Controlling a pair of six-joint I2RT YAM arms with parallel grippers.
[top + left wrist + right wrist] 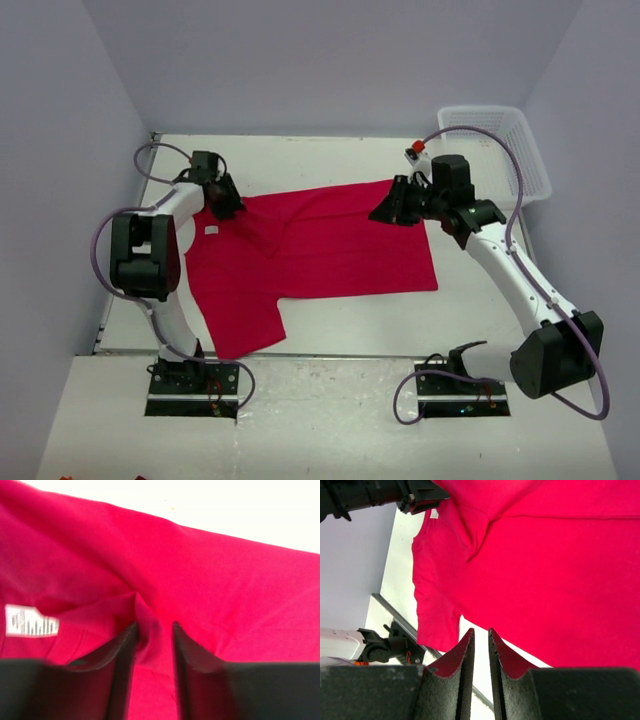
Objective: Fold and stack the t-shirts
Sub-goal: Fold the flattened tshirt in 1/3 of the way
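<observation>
T-shirt [330,250]: one, bright red, lay spread across the middle of the tabletop [330,160], collar end to the left, hem to the right. One short sleeve [240,325] reached toward the near edge.

Of the two hands, the left hand [228,205] sat at the far left of the cloth, down on the shoulder area by the collar. Its two fingers [125,650] stood apart with a raised crease of red cloth in the gap. Whether they pinched that crease or merely straddled it, I could not tell. One small white neck label [31,621] showed just left of that hand.

A diagonal wrinkle ran from the left hand toward the middle of the shirt.

The right hand [392,208] was at the shirt's far right corner and was shut on nothing, high above it. The corner lay on the tabletop below the hand. Its two fingers [462,655] were almost together, with no cloth against either.

One white mesh basket [510,150] stood at the far right corner of the tabletop, well apart from the shirt.
</observation>
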